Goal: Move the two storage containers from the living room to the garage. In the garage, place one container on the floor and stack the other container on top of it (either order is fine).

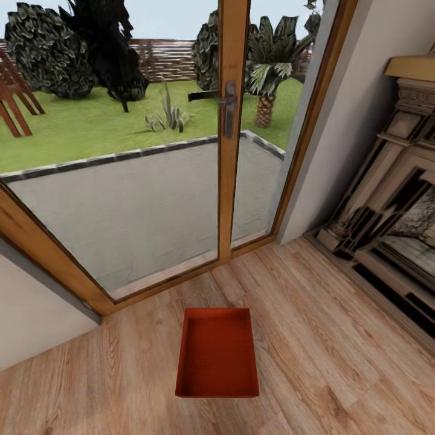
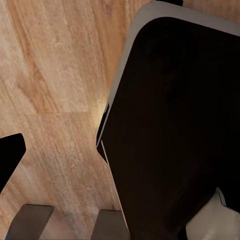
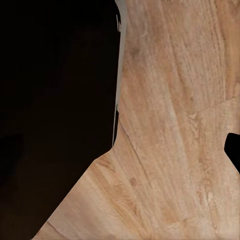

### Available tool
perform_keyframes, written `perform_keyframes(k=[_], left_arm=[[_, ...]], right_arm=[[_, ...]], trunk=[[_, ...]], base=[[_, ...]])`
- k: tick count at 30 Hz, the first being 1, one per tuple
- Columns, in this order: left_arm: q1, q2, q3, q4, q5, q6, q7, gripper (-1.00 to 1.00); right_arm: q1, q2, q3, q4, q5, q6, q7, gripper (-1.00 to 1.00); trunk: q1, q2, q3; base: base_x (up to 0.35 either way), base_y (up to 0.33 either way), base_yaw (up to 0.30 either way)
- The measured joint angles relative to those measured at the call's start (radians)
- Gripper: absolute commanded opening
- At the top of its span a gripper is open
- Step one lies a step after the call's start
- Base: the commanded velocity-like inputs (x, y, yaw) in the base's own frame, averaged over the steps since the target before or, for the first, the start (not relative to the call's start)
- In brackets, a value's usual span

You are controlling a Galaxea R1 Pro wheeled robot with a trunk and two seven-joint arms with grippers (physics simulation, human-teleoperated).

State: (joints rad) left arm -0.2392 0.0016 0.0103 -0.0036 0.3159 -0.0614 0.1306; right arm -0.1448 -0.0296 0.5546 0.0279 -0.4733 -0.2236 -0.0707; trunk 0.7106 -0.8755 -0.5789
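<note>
Ann: Fingers (image 2: 30, 225) of the left gripper (image 2: 70, 220) are black shapes at the side edges of the view, spread apart, with nothing gripped between them. So, released.

Rev: Right gripper?

Ann: Can't tell. The right wrist view gives a black bulk of the robot's body (image 3: 55, 115) over wood-plank floor (image 3: 170, 125), plus a small black finger at the edge. I can't make out the other finger there.

Rev: What's the dark thing in the left wrist view?

Ann: Robot body again, black with a pale grey rim, over the same planks.

Rev: Container?

Ann: One storage container (image 1: 217, 353), seen from the head camera. Orange-red, rectangular, open top facing up, ribbed bottom, empty. It sits flat on the light wood floor of the living room, short side toward the glass doors (image 1: 232, 151), near their threshold but not touching it.

Rev: Is anything in contact with it?

Ann: Only the floor.

Rev: Surroundings, quick.

Ann: The doors are wood-framed and shut, with a metal handle (image 1: 228, 109) on the centre stile. Outside are grey paving, a lawn (image 1: 90, 127), dark bushes, a small palm (image 1: 264, 78) and a slatted fence. The stone fireplace (image 1: 393, 211) with its wooden mantel is on the right wall, well apart from the container.
</note>
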Motion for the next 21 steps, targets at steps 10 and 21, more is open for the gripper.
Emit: perform_keyframes(k=[10,21], left_arm=[[-0.001,0.029,0.003,-0.041,-0.007,0.007,0.011,1.0],[-0.013,0.161,0.005,-0.448,-0.012,0.248,0.015,1.0]], right_arm=[[0.003,-0.007,-0.003,-0.046,-0.006,0.043,-0.025,1.0],[-0.276,-0.018,-0.087,-0.154,-0.028,0.112,-0.158,1.0]], trunk=[[0.0,0.0,0.0],[0.0,0.0,0.0]], base=[[0.0,0.0,0.0],[0.0,0.0,0.0]])
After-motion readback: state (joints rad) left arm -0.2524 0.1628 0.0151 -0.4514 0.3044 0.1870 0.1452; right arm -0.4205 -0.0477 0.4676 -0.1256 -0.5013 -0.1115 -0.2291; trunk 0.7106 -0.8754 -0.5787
